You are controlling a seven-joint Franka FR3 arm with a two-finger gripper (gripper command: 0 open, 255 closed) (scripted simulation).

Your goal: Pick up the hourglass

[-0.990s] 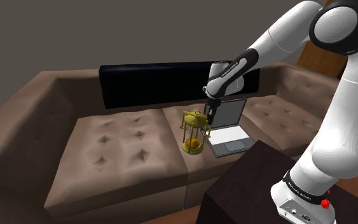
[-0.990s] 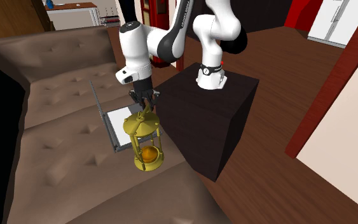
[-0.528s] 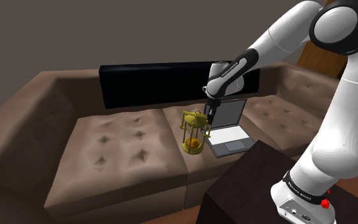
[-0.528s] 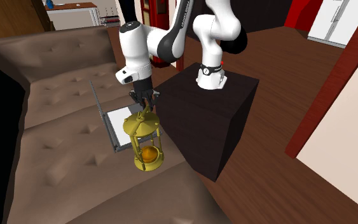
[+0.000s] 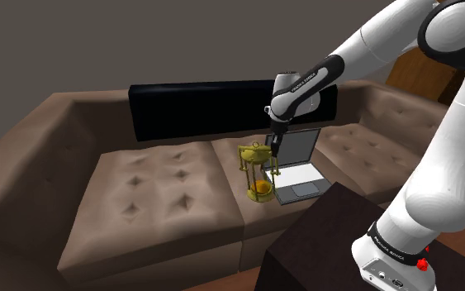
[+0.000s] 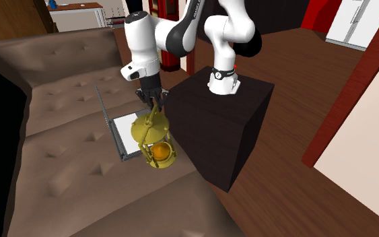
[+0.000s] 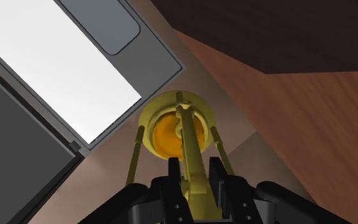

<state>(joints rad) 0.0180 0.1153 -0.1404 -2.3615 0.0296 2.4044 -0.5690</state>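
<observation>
The tool [image 6: 155, 108] pinches the top of the gold hourglass [image 6: 153, 143], which hangs right under it, long way up-and-down but tipped a bit, over the sofa [image 6: 60, 168].

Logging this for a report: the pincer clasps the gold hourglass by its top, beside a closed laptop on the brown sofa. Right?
Not quite: the laptop is open, its screen standing up behind the keyboard, as the shoulder view shows. The rest holds: the pincer clasps the gold hourglass by its top, beside the laptop on the brown sofa.
</observation>
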